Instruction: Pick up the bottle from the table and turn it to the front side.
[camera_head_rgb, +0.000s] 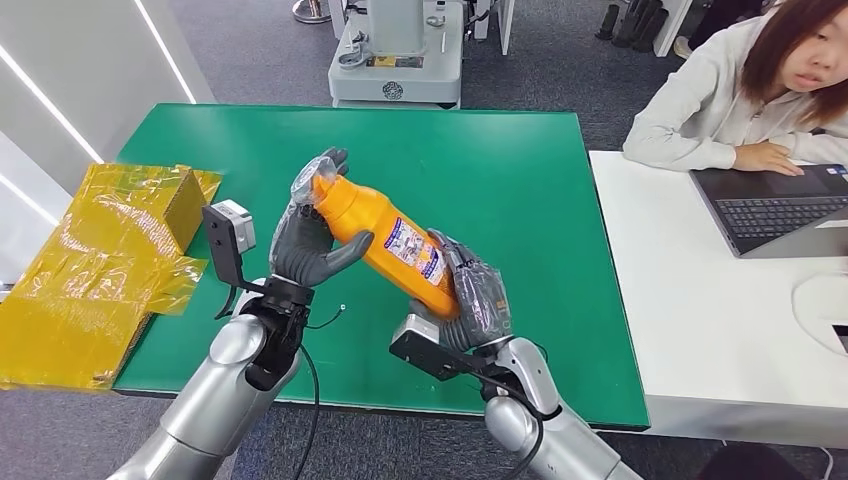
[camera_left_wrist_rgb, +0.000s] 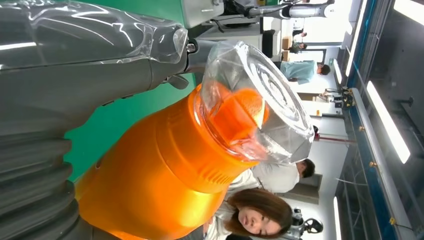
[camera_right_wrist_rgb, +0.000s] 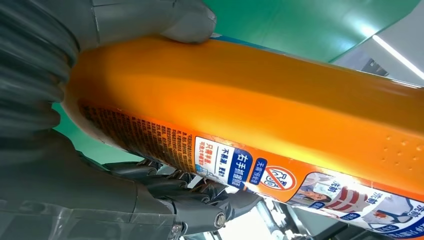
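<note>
An orange bottle (camera_head_rgb: 385, 240) with a printed label and a clear cap hangs tilted above the green table (camera_head_rgb: 520, 180), cap end up and to the left. My left hand (camera_head_rgb: 310, 235) grips its neck end, thumb across the body. My right hand (camera_head_rgb: 470, 295) holds the base end from below. Close behind the left hand, the orange bottle (camera_left_wrist_rgb: 170, 170) shows its clear cap (camera_left_wrist_rgb: 260, 105) beside my left hand's fingers. Close behind the right hand, the label side of the bottle (camera_right_wrist_rgb: 260, 135) lies between my right hand's thumb (camera_right_wrist_rgb: 150, 20) and dark fingers (camera_right_wrist_rgb: 190, 200).
A box wrapped in yellow film (camera_head_rgb: 95, 260) lies at the table's left edge. A white table (camera_head_rgb: 720, 300) on the right carries a laptop (camera_head_rgb: 780, 205), where a person (camera_head_rgb: 750, 90) sits. A grey machine base (camera_head_rgb: 395, 60) stands beyond the far edge.
</note>
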